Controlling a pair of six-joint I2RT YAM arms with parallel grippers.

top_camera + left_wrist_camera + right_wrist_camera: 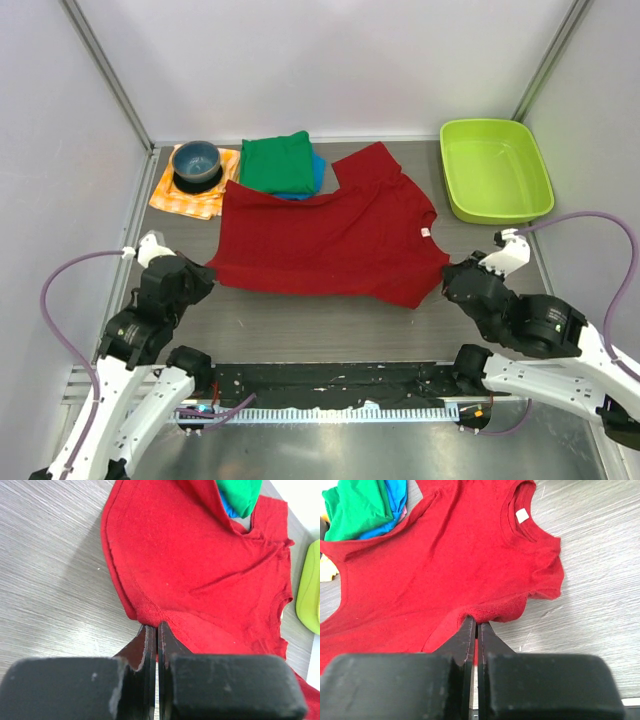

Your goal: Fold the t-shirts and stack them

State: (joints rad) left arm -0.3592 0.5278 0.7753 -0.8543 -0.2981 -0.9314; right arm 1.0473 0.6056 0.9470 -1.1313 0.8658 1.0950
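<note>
The dark red t-shirt (330,240) lies spread across the middle of the table, its collar and white label toward the right. My left gripper (207,272) is shut on the shirt's near-left edge (150,615). My right gripper (447,278) is shut on its near-right edge by the sleeve (490,611). Both pairs of jaws are pressed together, with red cloth pinched at the tips. Behind it, a folded green t-shirt (278,162) rests on a folded blue t-shirt (316,172); the red shirt's far edge overlaps their front.
A dark bowl (196,162) stands on an orange-and-white checked cloth (190,198) at the back left. A lime green tub (495,168) sits at the back right. White walls enclose the table on three sides.
</note>
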